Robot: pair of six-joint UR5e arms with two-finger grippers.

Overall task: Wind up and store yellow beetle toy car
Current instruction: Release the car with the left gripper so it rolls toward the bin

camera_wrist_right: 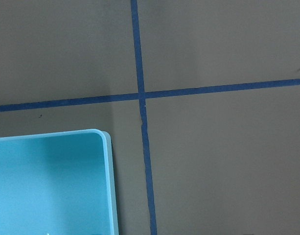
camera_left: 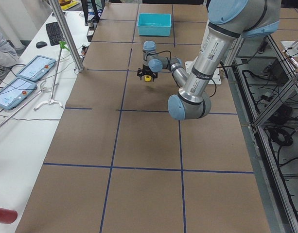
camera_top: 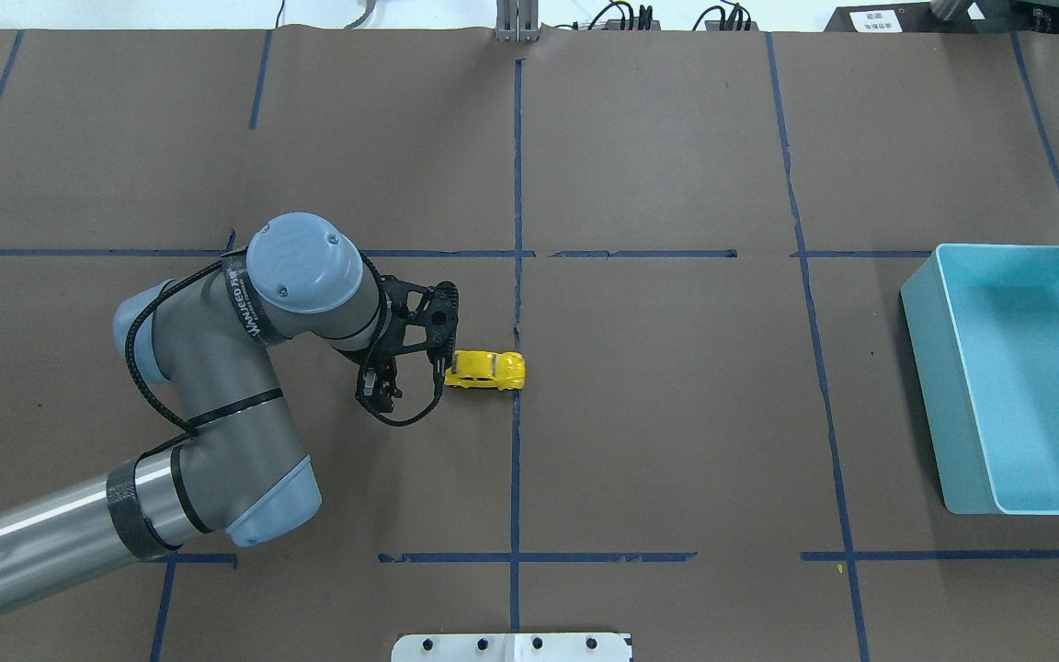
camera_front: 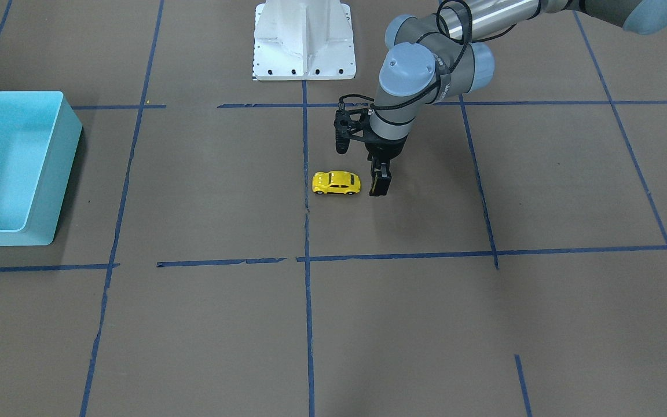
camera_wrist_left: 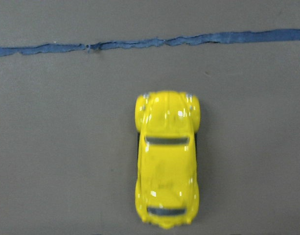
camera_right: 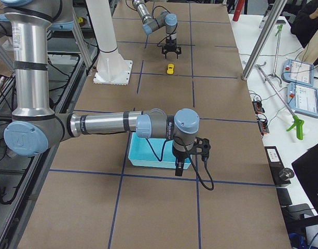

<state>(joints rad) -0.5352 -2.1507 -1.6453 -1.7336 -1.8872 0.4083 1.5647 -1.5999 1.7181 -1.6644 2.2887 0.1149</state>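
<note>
Though beside yellow beetle toy car, left pincer parted, empty.

Not much to read here, honestly. There's white lettering on the dark ring round the left arm's wrist joint, but it's too smeared to make out for sure. Same with the print on the near arm's silver tube. The white card past the bench's far edge is too tiny to read.
</note>
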